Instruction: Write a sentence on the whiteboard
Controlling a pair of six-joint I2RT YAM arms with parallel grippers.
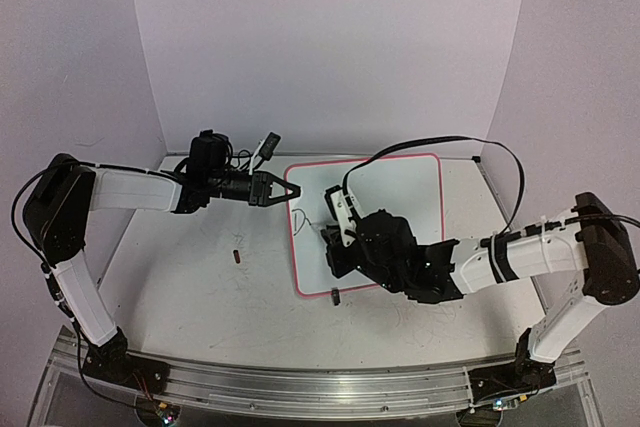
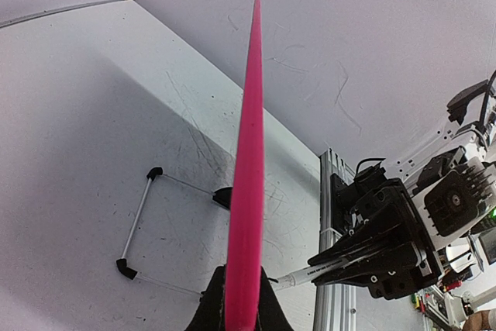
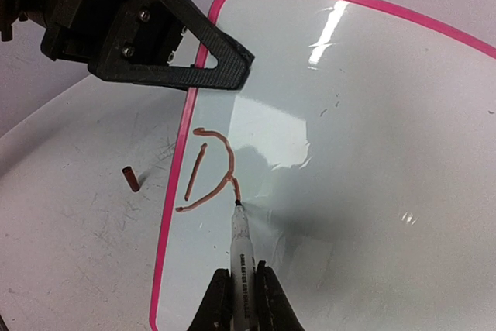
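The whiteboard [image 1: 400,197] is propped up on the table with its pink rim [image 3: 174,215] at the left. My left gripper [image 1: 290,190] is shut on the board's left edge; the rim shows edge-on between its jaws in the left wrist view [image 2: 246,153], and its upper finger [image 3: 217,52] lies over the rim. My right gripper [image 3: 242,300] is shut on a white marker [image 3: 241,246], tip touching the board. Of the sentence, only a reddish-brown "D" [image 3: 209,172] and a short stroke running to the tip show. The marker [image 2: 310,274] and the right gripper [image 2: 372,257] also show in the left wrist view.
A small brown-red marker cap [image 1: 237,255] lies on the scuffed table left of the board, also in the right wrist view [image 3: 132,179]. A black clip foot [image 1: 336,296] sits at the board's near edge. A wire stand with black tips [image 2: 139,222] shows beside the rim.
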